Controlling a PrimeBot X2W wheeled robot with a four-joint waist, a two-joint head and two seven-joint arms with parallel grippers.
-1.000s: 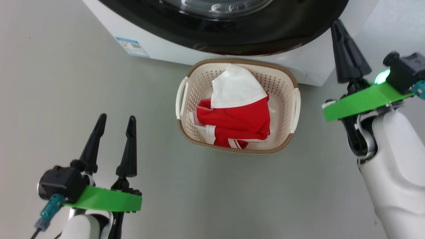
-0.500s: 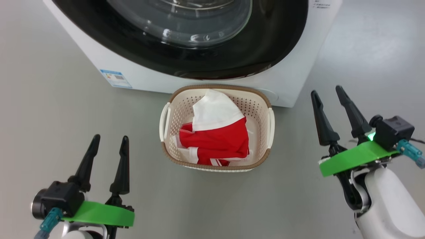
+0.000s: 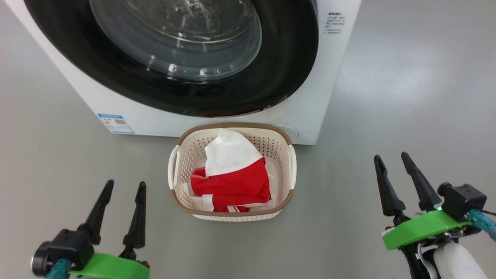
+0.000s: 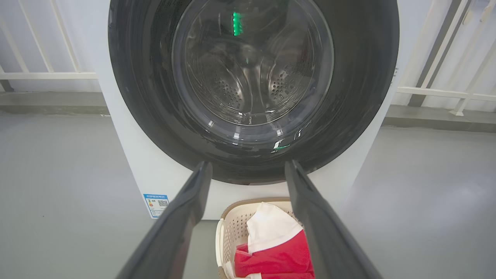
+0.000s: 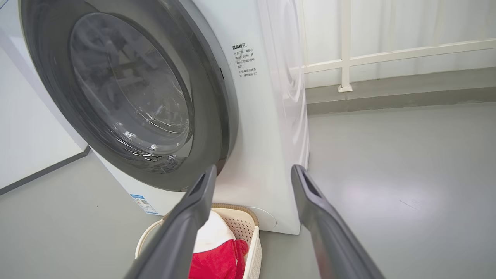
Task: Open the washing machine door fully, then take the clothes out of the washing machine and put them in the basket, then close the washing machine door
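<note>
White metal, box-shaped front-loading washing machine (image 3: 321, 100) stands on the floor and takes up the top of my head view. Its large round door (image 3: 174, 42), a glossy black rim around a bulging clear glass window, lies flush against the front, so I judge it shut. Through the glass in my left wrist view, the perforated steel drum (image 4: 248, 85) looks empty.

Just before the machine's lower front edge stands the small cream perforated plastic basket (image 3: 276, 149) with a brown woven-look rim; I cannot tell whether the two touch. The bright red and white fabric clothes (image 3: 232, 186) lie loosely bunched inside it.

My left gripper (image 3: 126, 183) at the lower left and my right gripper (image 3: 391, 156) at the lower right each have their two dark fingers spread, holding nothing, well apart from the basket.

I judge all three steps done. The next move calls only for a check that the latch has caught.

The smooth, pale grey floor (image 3: 387, 97) has a soft sheen. A white railing (image 5: 387, 58) runs along the wall behind the machine.
</note>
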